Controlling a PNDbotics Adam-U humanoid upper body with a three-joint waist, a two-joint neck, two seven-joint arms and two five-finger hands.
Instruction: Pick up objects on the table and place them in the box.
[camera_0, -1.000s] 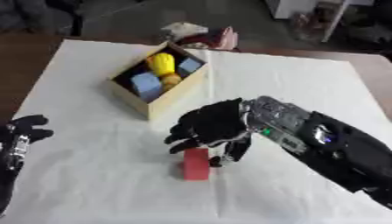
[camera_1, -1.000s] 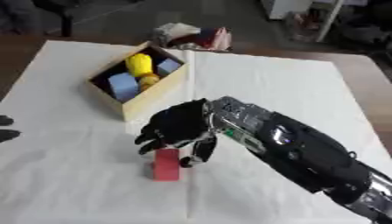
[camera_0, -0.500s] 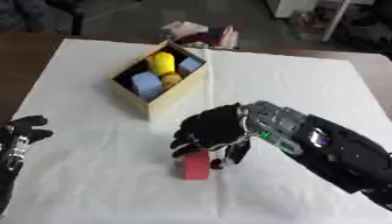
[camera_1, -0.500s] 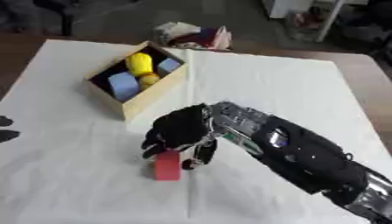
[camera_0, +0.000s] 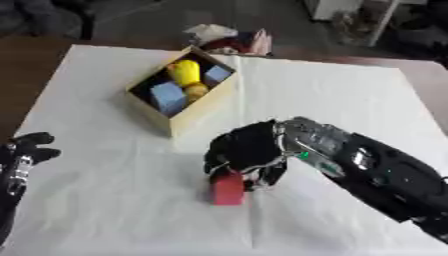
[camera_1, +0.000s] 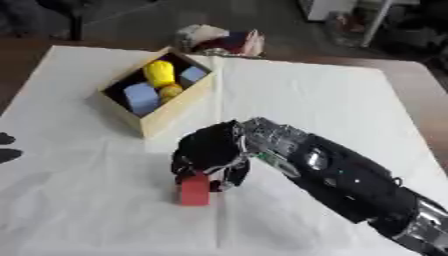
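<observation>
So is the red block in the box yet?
No, out. The red block stands on the white cloth, near the box, with the right hand curled over its top.

white tablecloth (camera_0: 350, 100), crumpled bundle (camera_0: 229, 39) beyond it

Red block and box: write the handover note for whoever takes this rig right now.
Right hand: down over the top of the red block, fingers curled round its upper end; block stands on the white cloth, not lifted.
Left hand: idle at the lower left edge, fingers relaxed.
Box: holds a yellow piece and blue blocks.
Left: lift the red block and put it in the box.
</observation>
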